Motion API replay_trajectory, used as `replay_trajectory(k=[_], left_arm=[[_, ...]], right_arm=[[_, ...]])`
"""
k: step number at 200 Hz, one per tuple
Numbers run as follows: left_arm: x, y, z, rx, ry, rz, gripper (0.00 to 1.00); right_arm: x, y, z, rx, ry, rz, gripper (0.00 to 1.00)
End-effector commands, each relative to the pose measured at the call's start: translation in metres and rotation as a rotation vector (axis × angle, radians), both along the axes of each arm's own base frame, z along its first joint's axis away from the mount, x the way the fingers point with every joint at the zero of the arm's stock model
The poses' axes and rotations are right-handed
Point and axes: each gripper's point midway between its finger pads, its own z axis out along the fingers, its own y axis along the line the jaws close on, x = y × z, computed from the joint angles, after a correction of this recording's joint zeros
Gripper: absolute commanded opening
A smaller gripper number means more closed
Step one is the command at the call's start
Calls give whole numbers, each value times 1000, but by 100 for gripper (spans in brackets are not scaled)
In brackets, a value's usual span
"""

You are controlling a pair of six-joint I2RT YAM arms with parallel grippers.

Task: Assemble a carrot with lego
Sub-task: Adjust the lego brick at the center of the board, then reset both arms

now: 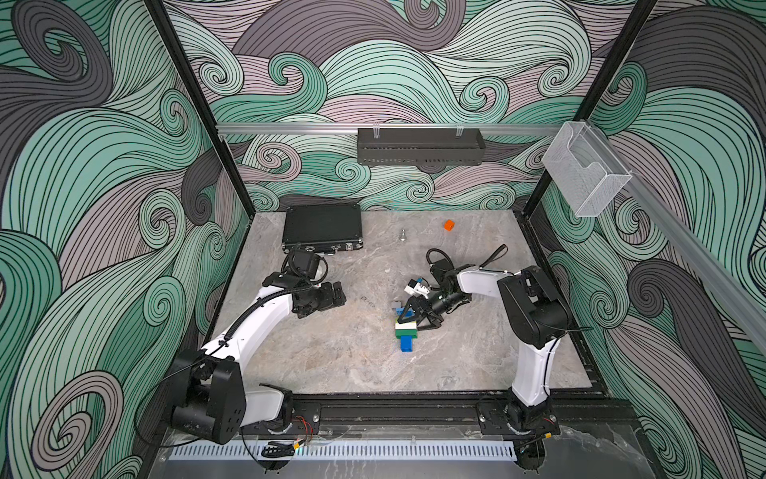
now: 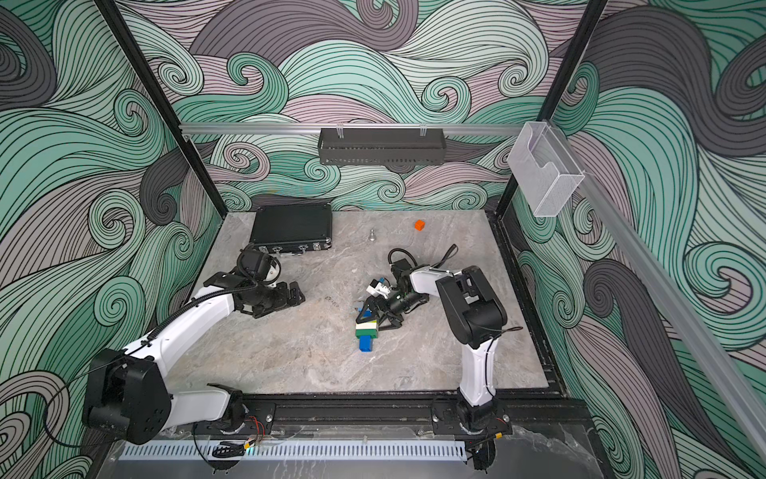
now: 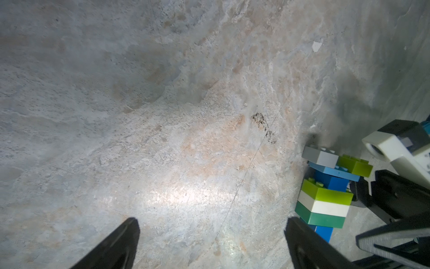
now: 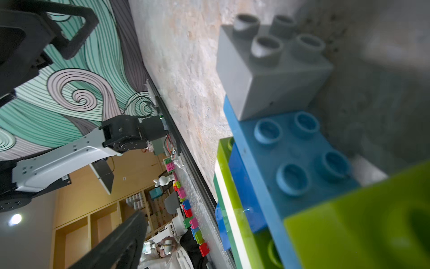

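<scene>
You see the banded studded-brick carrot [image 4: 246, 193] close: a grey square plastic brick [image 4: 267, 76] sits on its light blue oblong brick [image 4: 309, 177], a blurred lime green brick [image 4: 360, 223] nearest, marbled grey desk [image 4: 186, 69] behind.

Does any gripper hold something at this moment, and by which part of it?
Nothing is held. Both the left gripper and the right gripper are open; the carrot lies free on the table.

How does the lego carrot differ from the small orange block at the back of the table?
The carrot is long and many-coloured, built of several joined bricks; the orange block is one small plain cube. The carrot lies mid-table; the orange block sits far behind it. Both rest on the table.
</scene>
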Motion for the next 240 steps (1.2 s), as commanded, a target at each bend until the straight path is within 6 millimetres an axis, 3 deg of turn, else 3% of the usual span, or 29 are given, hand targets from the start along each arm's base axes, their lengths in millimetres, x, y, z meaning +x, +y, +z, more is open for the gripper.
replay_trajectory(k=[1,35,71,117,142,167,209,240], left_arm=[[4,6,17,15,-37,10,99],[4,10,17,37,-41,13,98],[6,20,19,99,-64,22,98],[24,75,47,385,-351,110,99],[36,86,52,464,-543,112,99],[45,99,54,563,-658,120,99],[57,120,24,578,-654,172,99],[71,129,4,599,-701,187,98]], right_arm=[[-13,-43,-45,-325,22,11,100],[-15,-59,-42,-430,5,47,100],[-3,-68,-23,-463,-94,23,100],[60,-119,27,-587,-466,-170,100],[100,-159,56,-663,-705,-352,100],[123,-195,67,-723,-900,-501,99],[141,-240,66,-805,-1141,-637,100],[156,-245,68,-761,-1320,-692,100]])
